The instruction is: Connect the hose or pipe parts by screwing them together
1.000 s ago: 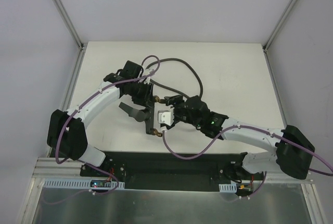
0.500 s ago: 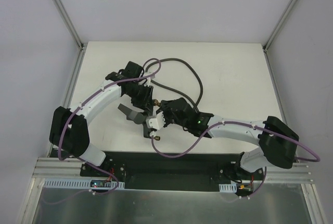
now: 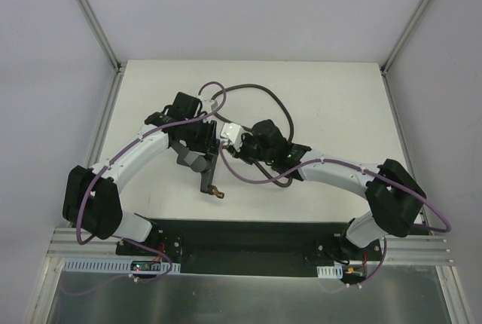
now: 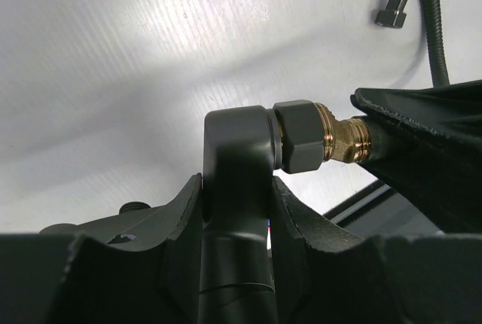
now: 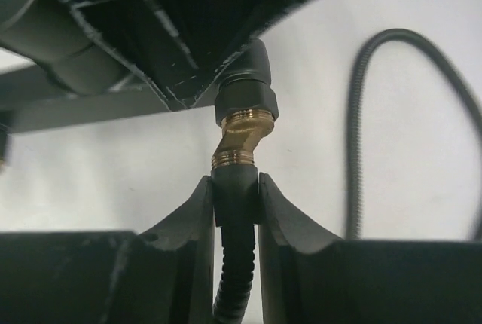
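My left gripper (image 4: 237, 188) is shut on the dark body of the T-shaped fitting (image 4: 237, 151), which it holds above the table. From the fitting's side a dark nut (image 4: 301, 147) and a brass threaded tip (image 4: 343, 137) point right. My right gripper (image 5: 236, 184) is shut on the hose's end connector (image 5: 236, 188), which butts against that brass tip (image 5: 242, 139). In the top view both grippers, left (image 3: 200, 143) and right (image 3: 226, 143), meet mid-table, and the fitting's lower brass tip (image 3: 218, 194) hangs toward the near edge. The hose (image 3: 282, 109) loops behind them; its other end connector (image 4: 392, 16) lies loose.
Purple cables (image 3: 260, 177) run along both arms and sag between them. The white table (image 3: 339, 105) has metal frame posts at its back corners (image 3: 119, 68). A black base plate (image 3: 248, 241) lies at the near edge.
The right gripper has rolled over, moved down and left to the left gripper, and closed on the hose's end connector. The left gripper keeps its hold on the fitting, shifted slightly.
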Available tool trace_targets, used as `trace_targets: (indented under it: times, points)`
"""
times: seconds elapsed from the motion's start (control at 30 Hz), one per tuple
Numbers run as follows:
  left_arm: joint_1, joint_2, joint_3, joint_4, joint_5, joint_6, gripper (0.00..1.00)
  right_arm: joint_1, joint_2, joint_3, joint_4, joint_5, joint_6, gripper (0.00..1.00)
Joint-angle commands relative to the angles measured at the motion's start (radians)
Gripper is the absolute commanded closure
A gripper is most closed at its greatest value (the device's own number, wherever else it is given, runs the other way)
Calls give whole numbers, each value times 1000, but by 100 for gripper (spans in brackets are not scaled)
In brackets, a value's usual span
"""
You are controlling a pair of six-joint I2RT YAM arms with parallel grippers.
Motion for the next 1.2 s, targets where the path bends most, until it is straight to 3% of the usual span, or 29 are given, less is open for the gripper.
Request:
trace_targets:
  times: [0.0,0.2,0.27,0.3,0.37,0.4,0.5,0.53,0.7,0.73,0.77,0.93,0.97,1.03,1.07,1.17]
  points:
    - [-13,-151,-20,213,153,-95,100,-118,-2,-34,257,-347,560,99]
    - [-16,-226,-138,380,124,-92,100,-239,53,-91,536,-493,1068,99]
    - [-22,-254,-193,458,96,-97,100,-260,102,-144,726,-498,1239,99]
    - [-25,-280,-209,483,64,-101,100,-276,128,-161,923,-495,1421,99]
    - [-25,-302,-252,529,38,-108,100,-287,233,-189,1143,-489,1632,99]
    - [-25,-321,-261,546,7,-114,100,-293,268,-183,1293,-471,1821,99]
    - [-25,-332,-271,587,-11,-112,100,-292,348,-129,1359,-499,1957,99]
    - [-27,-332,-269,586,-11,-111,100,-290,322,-130,1357,-507,1937,100]
    - [-19,-320,-235,506,-4,-86,100,-325,158,-229,1229,-504,1703,45]
    - [-17,-316,-220,468,16,-85,100,-333,91,-253,1183,-515,1585,24]
    - [-14,-297,-209,446,24,-78,100,-347,57,-261,1125,-529,1526,18]
    - [-13,-231,-108,302,61,-59,100,-341,-187,-240,619,-505,1031,11]
    - [-11,-204,-91,241,61,-52,100,-323,-216,-233,549,-463,834,12]
    - [-8,-173,-33,181,59,-52,100,-286,-299,-210,355,-411,613,12]
    - [-4,-145,-18,132,76,-45,100,-230,-320,-180,289,-332,416,12]
    - [-2,-98,36,83,113,-40,100,-90,-367,-132,80,-200,118,11]
